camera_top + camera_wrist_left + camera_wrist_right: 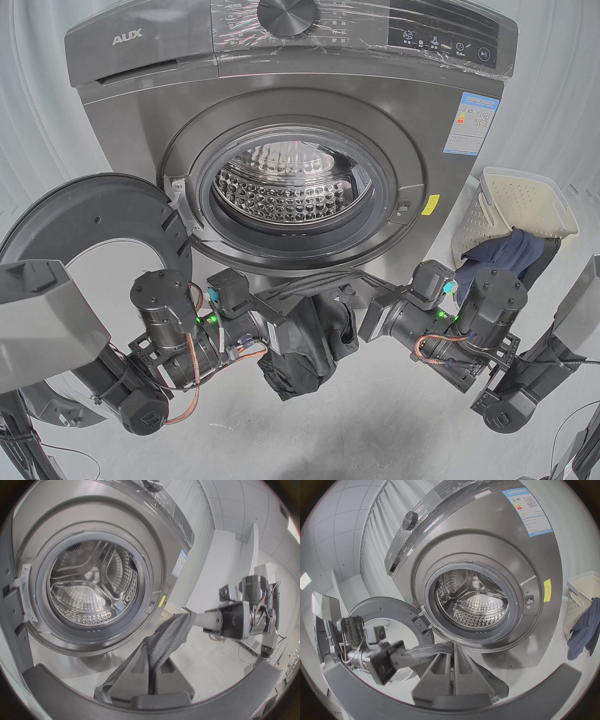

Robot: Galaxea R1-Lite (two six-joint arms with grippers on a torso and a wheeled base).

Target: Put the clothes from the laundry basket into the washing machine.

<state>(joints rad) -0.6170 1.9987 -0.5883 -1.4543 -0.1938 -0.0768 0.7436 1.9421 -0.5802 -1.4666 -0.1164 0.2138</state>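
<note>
A dark grey garment (306, 356) hangs between my two grippers, just below the washing machine's open drum (290, 187). My left gripper (284, 328) is shut on one end of it, and in the left wrist view the fingers (137, 673) pinch the cloth (168, 636). My right gripper (356, 315) is shut on the other end (490, 683). The drum looks bare inside. At the right, the cream laundry basket (531, 200) has a navy garment (506, 253) draped over its front rim.
The round machine door (94, 219) stands swung open at the left, close behind my left arm. The basket (582, 592) stands on the floor against the machine's right side. Pale floor lies open below the grippers.
</note>
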